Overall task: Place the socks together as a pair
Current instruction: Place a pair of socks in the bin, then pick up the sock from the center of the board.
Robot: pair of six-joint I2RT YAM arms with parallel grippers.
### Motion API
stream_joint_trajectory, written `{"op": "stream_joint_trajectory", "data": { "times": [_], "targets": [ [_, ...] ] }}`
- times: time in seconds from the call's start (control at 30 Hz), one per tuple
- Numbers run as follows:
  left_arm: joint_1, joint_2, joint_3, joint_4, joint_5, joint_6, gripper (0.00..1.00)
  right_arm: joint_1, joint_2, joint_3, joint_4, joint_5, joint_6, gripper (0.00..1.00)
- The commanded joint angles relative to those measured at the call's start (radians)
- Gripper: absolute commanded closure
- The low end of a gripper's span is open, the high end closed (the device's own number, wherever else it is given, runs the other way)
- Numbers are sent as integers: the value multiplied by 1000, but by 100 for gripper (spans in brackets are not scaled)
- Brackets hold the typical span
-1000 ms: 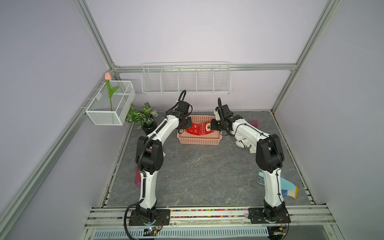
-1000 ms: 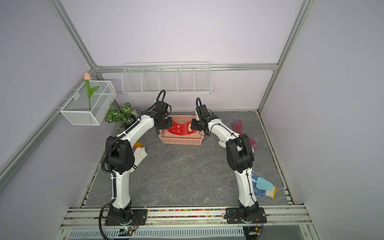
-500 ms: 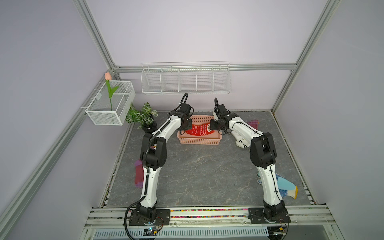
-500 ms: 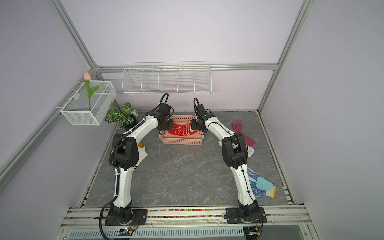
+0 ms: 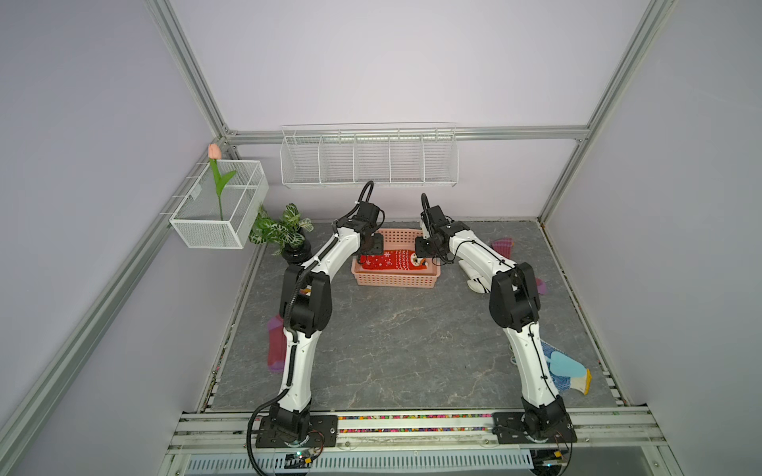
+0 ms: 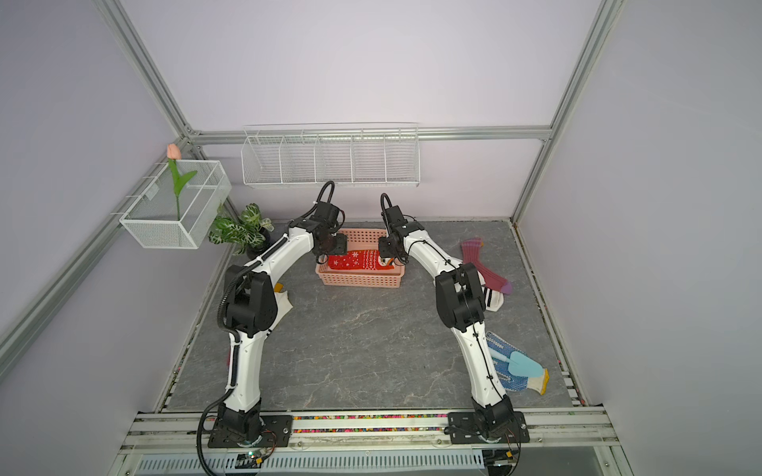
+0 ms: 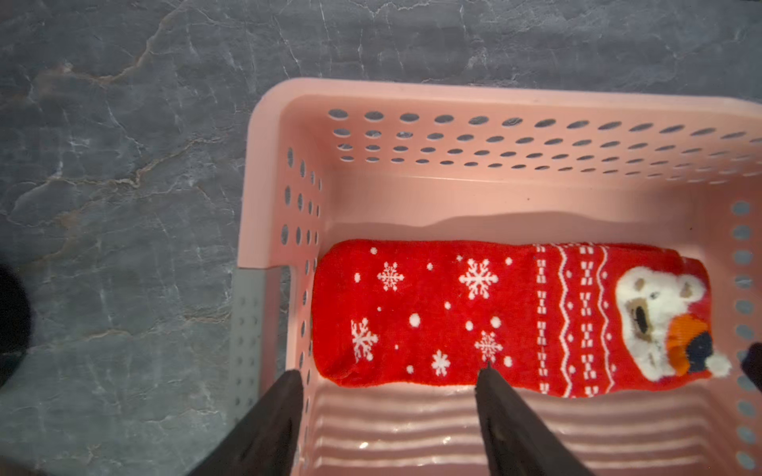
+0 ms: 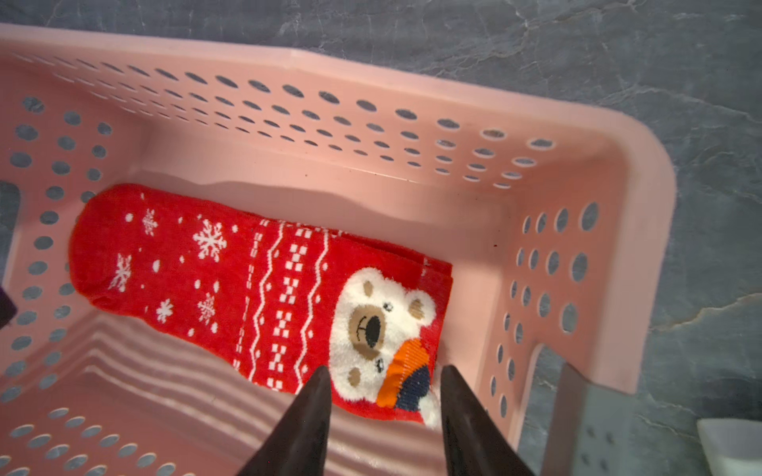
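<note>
Left gripper [image 7: 390, 371]: spread wide and empty; one finger hangs over the end wall of the pink basket [image 7: 264, 173], the other over its ribbed floor.
Right gripper [image 8: 385, 369]: parted too, pinching nothing; its fingers straddle the bear-faced cuff without closing on it.
Red snowflake socks [image 7: 453, 313]: flat inside the basket; toe end just ahead of your left fingertips, cuff end between your right fingers.
Why a gripper at each end: a limp sock bunches when handled from one point; toe and cuff together let it lie straight; by my reading this pair is already placed.
Right wrist view: a second red edge steps out behind the cuff, so two socks are stacked; the left wrist view shows that far less plainly.
Top views: what your wrist cameras miss; a maroon sock [image 6: 480, 263] and a white striped sock [image 6: 492, 298] well behind and outward of your right gripper; a second maroon sock [image 5: 275, 346] far back of your left gripper; blue dotted gloves [image 6: 515, 371] near the right arm's base.
Likely risk: lift straight up first; the left finger over the wall could catch the rim.
</note>
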Motion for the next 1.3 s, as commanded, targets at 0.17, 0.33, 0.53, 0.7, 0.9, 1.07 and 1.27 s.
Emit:
{"op": "stream_joint_trajectory", "data": {
  "times": [0.17, 0.33, 0.53, 0.7, 0.9, 1.07, 1.27],
  "targets": [
    [-19, -186, -27, -36, 10, -24, 31, 20, -202, -80, -6, 35, -24, 53],
    [-34, -361, -170, -48, 12, -64, 31, 21, -455, -347, 144, 19, -2, 54],
    [-34, -601, -413, -28, -22, -146, 31, 9, -789, -728, 323, 36, 40, 53],
    [-24, -764, -595, -54, -167, -230, 34, -20, -1025, -988, 365, 108, 58, 50],
    [130, -862, -796, -14, -125, -293, 43, -48, -1259, -1288, 446, 192, 77, 44],
    [240, -769, -850, 25, -46, -311, 47, -66, -1341, -1440, 503, 206, 79, 43],
    [256, -569, -796, 20, -50, -321, 53, -75, -1361, -1508, 532, 186, 68, 42]
  ]
}}
